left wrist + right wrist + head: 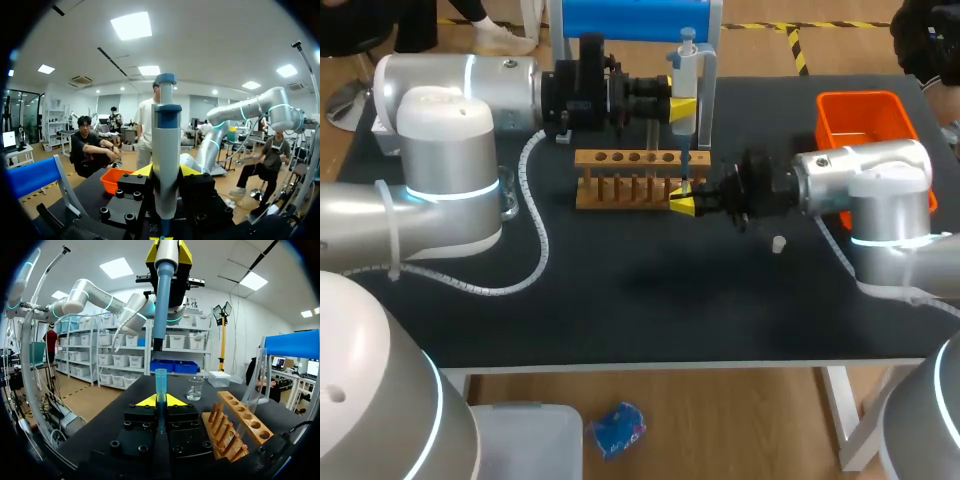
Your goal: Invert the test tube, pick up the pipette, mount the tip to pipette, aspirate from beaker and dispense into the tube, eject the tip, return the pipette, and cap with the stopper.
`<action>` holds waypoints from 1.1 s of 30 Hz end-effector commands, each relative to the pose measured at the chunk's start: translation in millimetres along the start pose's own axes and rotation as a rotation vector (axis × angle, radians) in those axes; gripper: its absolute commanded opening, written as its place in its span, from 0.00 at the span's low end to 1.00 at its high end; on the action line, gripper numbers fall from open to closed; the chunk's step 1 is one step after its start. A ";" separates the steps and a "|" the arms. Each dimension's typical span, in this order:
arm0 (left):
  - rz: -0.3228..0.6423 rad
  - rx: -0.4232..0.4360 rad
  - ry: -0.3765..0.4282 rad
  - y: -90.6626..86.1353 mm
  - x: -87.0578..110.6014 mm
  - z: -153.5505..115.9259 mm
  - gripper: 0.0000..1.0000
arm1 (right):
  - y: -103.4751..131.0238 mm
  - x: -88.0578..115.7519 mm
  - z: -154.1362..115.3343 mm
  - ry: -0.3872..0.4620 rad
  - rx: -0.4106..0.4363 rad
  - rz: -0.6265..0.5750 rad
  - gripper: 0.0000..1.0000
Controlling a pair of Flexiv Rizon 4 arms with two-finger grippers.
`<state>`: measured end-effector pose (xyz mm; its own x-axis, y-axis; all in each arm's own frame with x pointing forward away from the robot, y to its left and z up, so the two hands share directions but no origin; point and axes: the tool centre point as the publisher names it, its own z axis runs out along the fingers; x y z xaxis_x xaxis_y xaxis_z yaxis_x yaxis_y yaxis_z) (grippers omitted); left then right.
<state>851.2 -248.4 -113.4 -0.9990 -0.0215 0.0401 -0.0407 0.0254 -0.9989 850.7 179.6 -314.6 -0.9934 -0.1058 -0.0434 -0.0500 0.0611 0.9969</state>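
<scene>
My left gripper [683,108] is shut on the white and blue pipette [688,62], which it holds upright behind the wooden rack [640,178]. In the left wrist view the pipette [166,145] stands between the yellow fingertips [144,171]. My right gripper [682,205] is at the rack's right end, shut on a thin blue test tube [160,390] held upright with its open end up. The pipette's blue shaft [161,305] hangs straight above the tube's mouth with a gap between them. A glass beaker [195,388] stands on the table beyond the tube. A small white stopper [778,243] lies under my right arm.
An orange bin [860,120] sits at the table's back right. A blue-topped stand [630,20] rises behind the rack. The wooden rack [235,425] lies close beside my right gripper. A white cable [535,250] loops across the left of the dark table.
</scene>
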 end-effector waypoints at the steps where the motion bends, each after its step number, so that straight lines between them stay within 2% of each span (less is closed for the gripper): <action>1: 0.002 0.002 0.002 0.3 -0.4 -0.1 0.00 | 3.1 -3.2 1.2 0.007 0.001 -0.006 0.00; 14: 0.002 0.002 0.002 0.3 -0.4 -0.1 0.00 | 15.8 -2.5 3.3 0.015 0.004 -0.036 0.00; 33: 0.002 0.002 0.002 0.3 -0.4 -0.1 0.00 | 15.2 5.0 1.7 0.011 0.006 -0.047 0.00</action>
<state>851.2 -248.4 -113.4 -0.9990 -0.0214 0.0402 -0.0407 0.0256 -0.9988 847.6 182.7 -301.4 -0.9884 -0.1252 -0.0858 -0.0937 0.0589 0.9939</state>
